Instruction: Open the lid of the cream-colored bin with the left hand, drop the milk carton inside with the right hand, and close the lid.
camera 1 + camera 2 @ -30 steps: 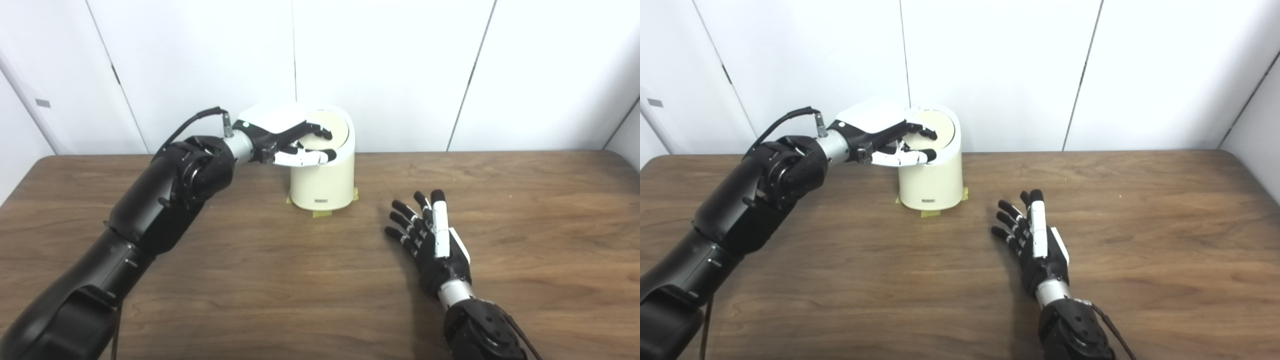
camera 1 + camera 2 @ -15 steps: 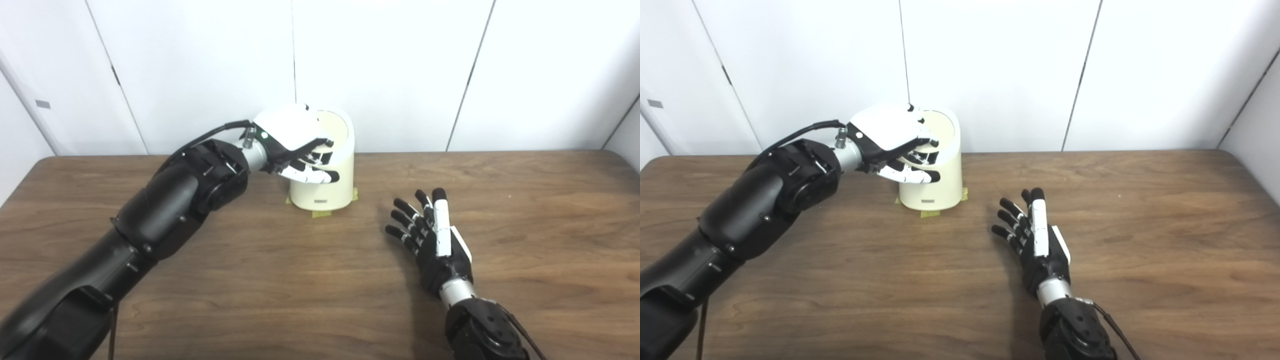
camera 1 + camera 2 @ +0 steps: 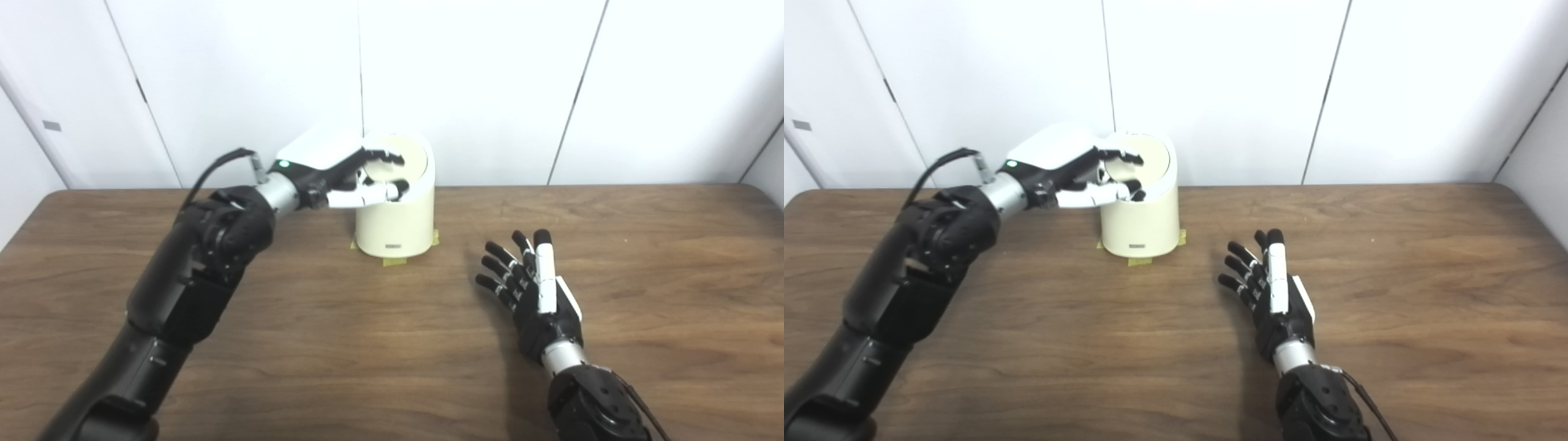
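A black-and-white robotic left hand reaches over the near-left rim of the cream-colored cylindrical plastic bin, fingers curled loosely above its round lid; whether they touch the lid cannot be told. To the near right of the bin, the right hand hovers empty above the brown wooden table, fingers spread apart.

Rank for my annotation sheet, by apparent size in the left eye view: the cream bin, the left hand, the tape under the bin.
1. Cream bin, clearly largest.
2. Left hand, close behind, though it overlaps the bin's top, so its outline is unsure.
3. Tape, only small tabs showing.
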